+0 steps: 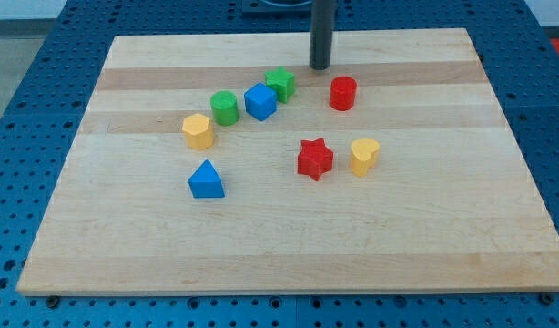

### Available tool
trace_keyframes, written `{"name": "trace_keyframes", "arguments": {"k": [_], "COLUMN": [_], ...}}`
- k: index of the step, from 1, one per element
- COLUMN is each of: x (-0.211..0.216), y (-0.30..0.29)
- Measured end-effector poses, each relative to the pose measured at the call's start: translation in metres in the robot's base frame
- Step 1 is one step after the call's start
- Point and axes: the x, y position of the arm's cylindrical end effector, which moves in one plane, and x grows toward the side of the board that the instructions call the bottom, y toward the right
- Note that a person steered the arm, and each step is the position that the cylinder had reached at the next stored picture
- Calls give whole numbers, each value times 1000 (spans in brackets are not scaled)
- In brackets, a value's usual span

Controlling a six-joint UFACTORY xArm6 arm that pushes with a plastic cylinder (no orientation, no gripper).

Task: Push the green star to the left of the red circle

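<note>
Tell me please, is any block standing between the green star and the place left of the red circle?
Nothing visible does. The green star lies at the view's left of the red circle with bare board between them. My tip is above that gap, touching neither block.

and we're in a lab or robotics test bench here, folks: a pale wooden board (289,237) lies flat on a blue metal table (25,100) drilled with a regular grid of mounting holes, the sort used for fixing rigs. that perforated blue surface shows on every side of the board. small moulded coloured blocks (261,100) sit on the board like test pieces, and a dark rod (321,36) hangs over the board's top edge.
</note>
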Motion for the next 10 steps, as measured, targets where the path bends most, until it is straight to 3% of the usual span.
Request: {"name": "trace_keyframes", "arguments": {"k": [3,10], "x": [5,78], "y": [-76,-79]}}
